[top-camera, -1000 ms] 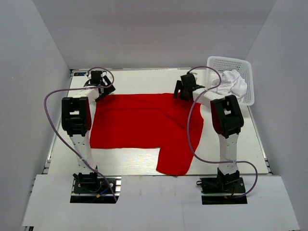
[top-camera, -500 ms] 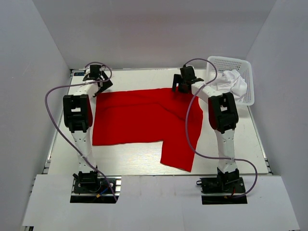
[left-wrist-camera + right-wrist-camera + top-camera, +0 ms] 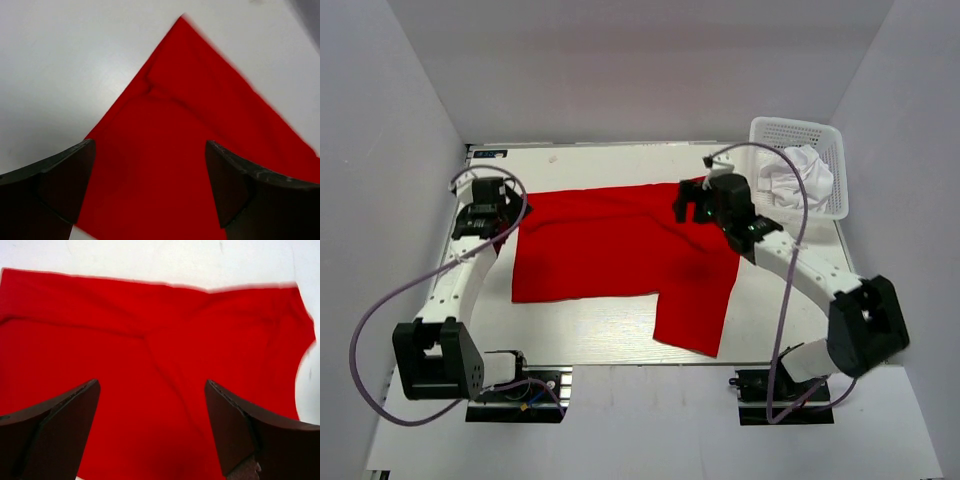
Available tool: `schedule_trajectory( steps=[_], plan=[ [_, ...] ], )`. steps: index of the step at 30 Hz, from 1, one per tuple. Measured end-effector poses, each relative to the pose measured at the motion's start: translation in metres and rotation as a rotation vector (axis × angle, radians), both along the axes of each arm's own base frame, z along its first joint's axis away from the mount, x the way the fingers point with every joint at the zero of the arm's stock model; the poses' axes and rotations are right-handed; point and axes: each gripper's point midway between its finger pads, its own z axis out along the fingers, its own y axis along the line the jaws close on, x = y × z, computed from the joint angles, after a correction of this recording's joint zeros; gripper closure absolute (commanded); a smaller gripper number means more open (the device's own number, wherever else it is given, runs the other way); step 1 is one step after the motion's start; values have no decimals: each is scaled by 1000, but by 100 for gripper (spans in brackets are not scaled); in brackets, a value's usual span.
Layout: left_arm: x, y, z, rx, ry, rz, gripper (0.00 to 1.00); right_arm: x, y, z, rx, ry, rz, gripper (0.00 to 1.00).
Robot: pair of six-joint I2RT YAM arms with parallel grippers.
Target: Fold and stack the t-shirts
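Both arms have been drawn back from the far edge. The left hand (image 3: pixel 485 208) and right hand (image 3: pixel 705 200) are held released over the red t-shirt (image 3: pixel 610 250), which is spread on the surface (image 3: pixel 600 325) and folded in half. The white t-shirt (image 3: pixel 795 175) is left crumpled in the basket (image 3: pixel 800 130); nothing is stacked.

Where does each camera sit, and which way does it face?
Top external: high behind the bases, looking down on the table; left arm, right arm whole.
Left wrist: looks down past left gripper at a red t-shirt corner.
Right wrist: looks down past right gripper at that shirt's edge.
Shared: the red t-shirt.
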Motion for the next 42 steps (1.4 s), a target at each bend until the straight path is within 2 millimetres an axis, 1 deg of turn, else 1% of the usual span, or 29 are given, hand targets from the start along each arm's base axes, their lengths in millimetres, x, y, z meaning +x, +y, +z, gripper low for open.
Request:
schedule_trajectory(
  steps=[2, 4, 6, 8, 11, 13, 14, 16, 17, 20, 21, 23, 24, 25, 26, 27, 31, 35, 36, 38, 41, 42],
  plan=[
    [-30, 1, -23, -24, 60, 42, 0, -22, -15, -16, 13, 14, -26, 10],
    [-53, -1, -50, -58, 126, 74, 0, -45, -31, -36, 17, 50, -60, 10],
    [-77, -4, -77, -97, 190, 97, 0, -62, -42, -50, 19, 85, -88, 10],
    [-103, -6, -102, -131, 248, 136, 0, -69, -45, -51, 32, 98, -97, 10],
    [-132, -6, -125, -152, 297, 189, 0, -75, -43, -48, 51, 104, -94, 10],
    [-148, -5, -138, -159, 332, 215, 0, -81, -40, -50, 50, 118, -84, 10],
    [-151, -5, -141, -162, 342, 225, 0, -84, -40, -54, 42, 134, -79, 10],
    [-152, -3, -146, -162, 346, 246, 0, -95, -39, -64, 17, 178, -62, 10],
    [-151, -2, -148, -161, 348, 255, 3, -100, -38, -68, 7, 197, -54, 10],
    [-149, -2, -160, -167, 383, 274, 16, -122, -38, -80, -16, 250, -23, 10],
    [-148, -1, -163, -161, 394, 279, 30, -130, -39, -85, -25, 272, -18, 10],
    [-141, 1, -164, -156, 378, 292, 49, -145, -42, -93, -51, 317, -8, 10],
    [-139, 2, -165, -156, 374, 296, 71, -153, -42, -97, -66, 341, -3, 10],
    [-136, 2, -165, -158, 363, 303, 82, -159, -43, -101, -79, 362, 2, 10],
    [-134, 2, -166, -160, 358, 301, 89, -166, -43, -104, -96, 381, 9, 10],
    [-132, 2, -167, -161, 354, 301, 100, -173, -43, -108, -113, 399, 17, 10],
    [-129, 2, -166, -165, 338, 301, 100, -205, -40, -123, -170, 484, 56, 10],
    [-130, 1, -165, -171, 330, 299, 100, -242, -35, -137, -222, 564, 117, 10],
    [-130, 0, -165, -174, 330, 296, 100, -251, -35, -140, -234, 582, 129, 11],
    [-130, -1, -164, -177, 327, 285, 100, -264, -34, -146, -245, 615, 144, 11],
    [-129, -3, -161, -185, 315, 268, 100, -284, -39, -162, -261, 681, 148, 13],
    [-128, -3, -159, -184, 309, 263, 100, -291, -41, -169, -272, 710, 145, 16]
  ],
)
